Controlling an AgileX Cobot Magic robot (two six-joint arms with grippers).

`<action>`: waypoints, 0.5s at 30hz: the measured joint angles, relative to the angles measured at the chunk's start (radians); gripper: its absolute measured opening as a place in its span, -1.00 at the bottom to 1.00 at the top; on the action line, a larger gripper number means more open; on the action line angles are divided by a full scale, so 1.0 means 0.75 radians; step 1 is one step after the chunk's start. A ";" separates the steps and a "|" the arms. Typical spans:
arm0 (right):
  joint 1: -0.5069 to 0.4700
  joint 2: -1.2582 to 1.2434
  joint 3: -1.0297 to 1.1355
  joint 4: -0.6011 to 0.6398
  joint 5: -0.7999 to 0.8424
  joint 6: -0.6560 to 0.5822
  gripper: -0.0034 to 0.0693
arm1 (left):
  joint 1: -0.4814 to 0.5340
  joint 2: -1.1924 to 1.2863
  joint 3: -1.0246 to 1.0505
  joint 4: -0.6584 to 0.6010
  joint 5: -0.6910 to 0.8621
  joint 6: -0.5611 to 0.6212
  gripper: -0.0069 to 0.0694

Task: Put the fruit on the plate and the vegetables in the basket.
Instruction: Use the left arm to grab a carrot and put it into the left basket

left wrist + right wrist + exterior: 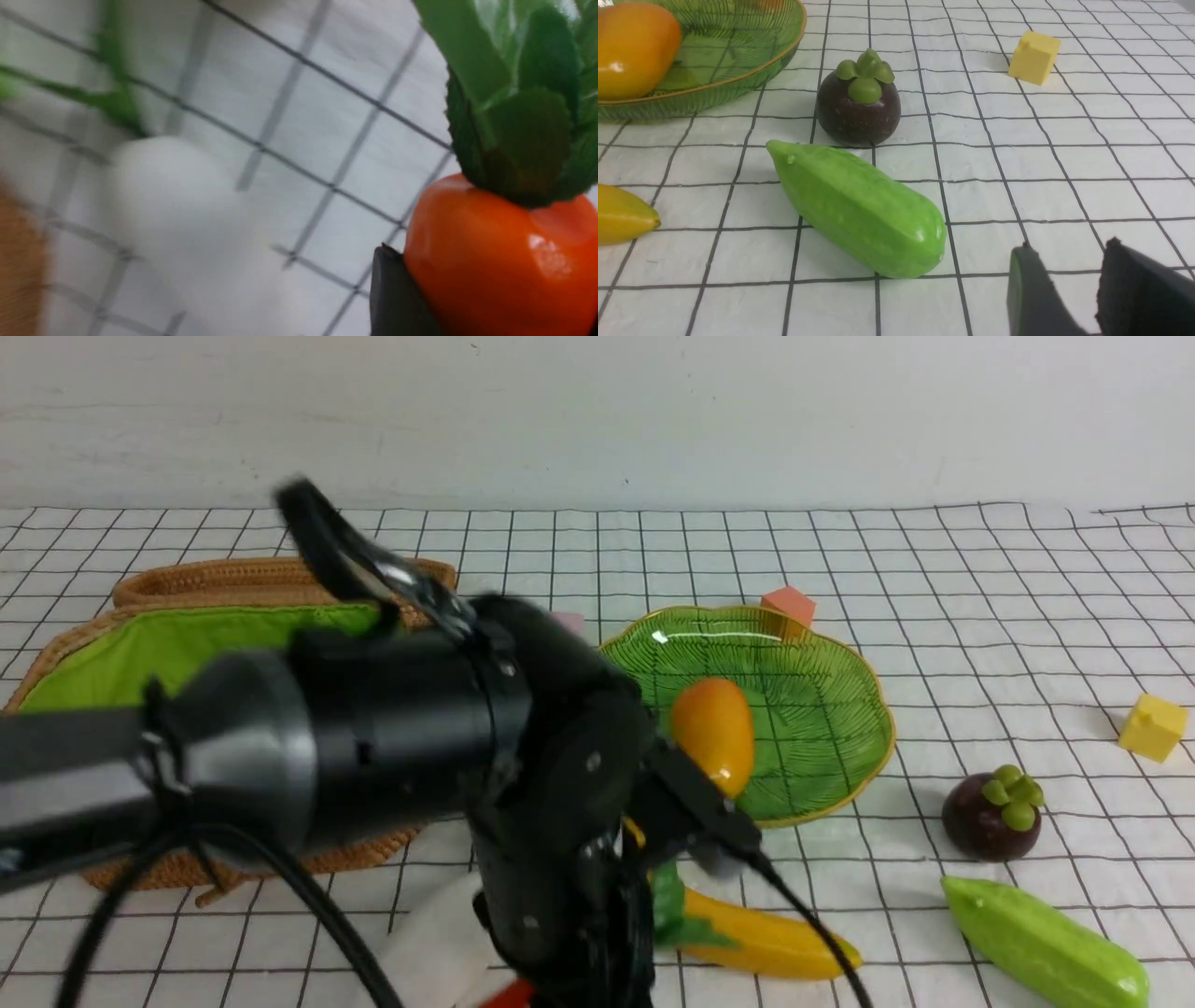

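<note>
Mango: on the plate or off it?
On the plate. The mango lies inside the plate rim in the front and right wrist views.

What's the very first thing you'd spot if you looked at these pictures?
The big black left arm fills the near left of the front view, hiding much of the basket. Just right of it, a shiny orange-yellow mango lies in the green leaf plate. Up close in the left wrist view, a bright red-orange piece with green leaves sits against a dark jaw.
</note>
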 joint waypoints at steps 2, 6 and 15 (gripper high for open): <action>0.000 0.000 0.000 0.000 0.000 0.000 -0.24 | 0.031 -0.072 -0.119 0.142 0.064 -0.022 0.09; 0.000 0.000 0.000 0.000 0.000 0.000 -0.24 | 0.213 -0.199 -0.279 0.397 0.067 -0.009 0.09; 0.000 0.000 0.000 0.000 0.000 0.000 -0.24 | 0.736 -0.159 -0.199 0.487 -0.284 0.250 0.09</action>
